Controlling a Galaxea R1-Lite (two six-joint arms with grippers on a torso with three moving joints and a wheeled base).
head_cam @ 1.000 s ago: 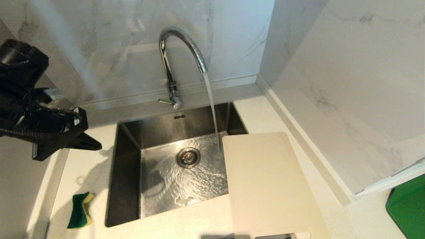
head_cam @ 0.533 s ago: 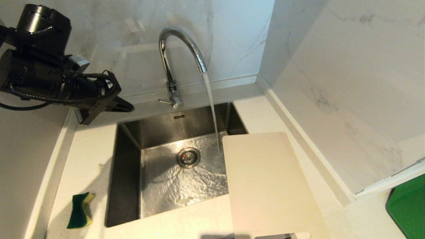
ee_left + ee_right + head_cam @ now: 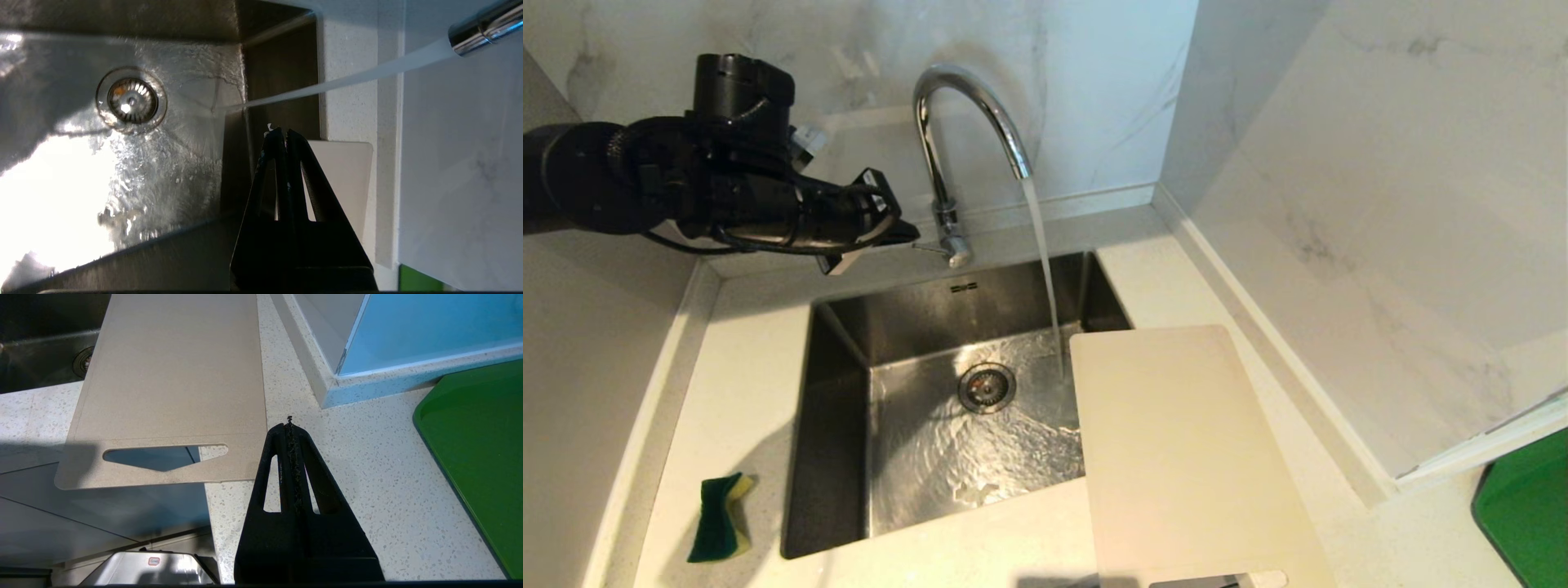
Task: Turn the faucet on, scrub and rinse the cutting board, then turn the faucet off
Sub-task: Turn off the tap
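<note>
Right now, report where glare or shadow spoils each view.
Head view: water ripples glint on the sink floor; the left gripper shades the counter rim. Left wrist view: a blown-out white patch hides part of the basin floor. Right wrist view: a shadow crosses the cutting board at its handle end.

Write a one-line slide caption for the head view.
Left pincer, shut, at the lever of the running faucet; cutting board rests half over the sink, sponge on the counter.
</note>
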